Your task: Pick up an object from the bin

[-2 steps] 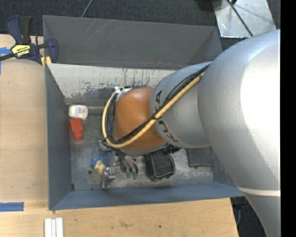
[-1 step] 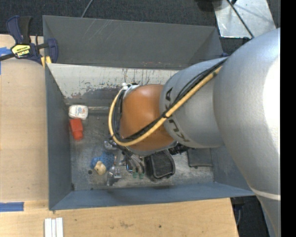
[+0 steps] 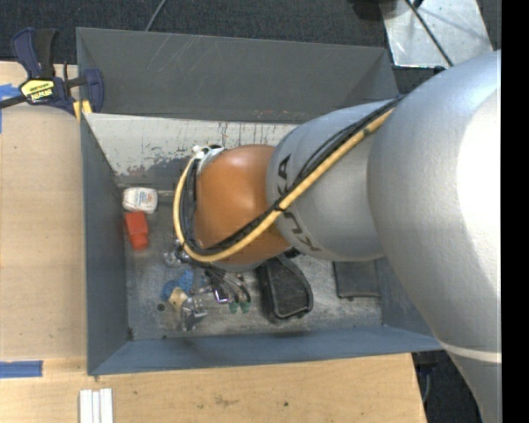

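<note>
Here, the scuffed grey bin holds an orange block.

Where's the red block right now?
In the camera view, the red block lies on the bin's left side, just below a small white object and left of the arm's orange cover.

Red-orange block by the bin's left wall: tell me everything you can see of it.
The small red-orange block is a plain rectangular piece, matte, possibly plastic or foam. It lies flat and whole on the grey bin floor at the left, its long side pointing towards the back wall. A small white rounded object lies just behind it; whether they touch I cannot tell. The arm's orange cover is to its right, clear of it.
</note>
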{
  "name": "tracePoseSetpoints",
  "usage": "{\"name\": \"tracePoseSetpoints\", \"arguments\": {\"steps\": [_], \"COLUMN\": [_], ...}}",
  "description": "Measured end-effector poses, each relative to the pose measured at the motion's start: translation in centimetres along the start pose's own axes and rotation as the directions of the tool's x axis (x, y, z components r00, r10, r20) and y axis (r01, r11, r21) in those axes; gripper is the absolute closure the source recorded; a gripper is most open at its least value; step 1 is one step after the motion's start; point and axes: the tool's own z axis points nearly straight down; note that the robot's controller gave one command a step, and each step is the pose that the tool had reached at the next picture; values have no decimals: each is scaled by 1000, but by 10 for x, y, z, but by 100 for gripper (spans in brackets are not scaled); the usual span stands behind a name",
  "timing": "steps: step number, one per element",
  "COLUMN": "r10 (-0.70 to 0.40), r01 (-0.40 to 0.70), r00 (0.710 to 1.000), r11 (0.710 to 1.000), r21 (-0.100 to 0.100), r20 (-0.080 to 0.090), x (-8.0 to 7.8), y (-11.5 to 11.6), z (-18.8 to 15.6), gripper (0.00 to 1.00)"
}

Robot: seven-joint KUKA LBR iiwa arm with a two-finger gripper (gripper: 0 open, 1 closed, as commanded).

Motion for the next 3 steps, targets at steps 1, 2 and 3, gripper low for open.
{"name": "tracePoseSetpoints", "arguments": {"steps": [1, 2, 3], "r10": [-177, -176, -175], "r01": [177, 176, 175], "r00": [984, 984, 985], "r11": [984, 984, 985], "r21": [-1, -1, -1], "r20": [-2, -1, 6], "x": [-13, -14, -16], "y": [-7, -7, -6], "z": [27, 26, 24], "gripper": [0, 0, 100]}}
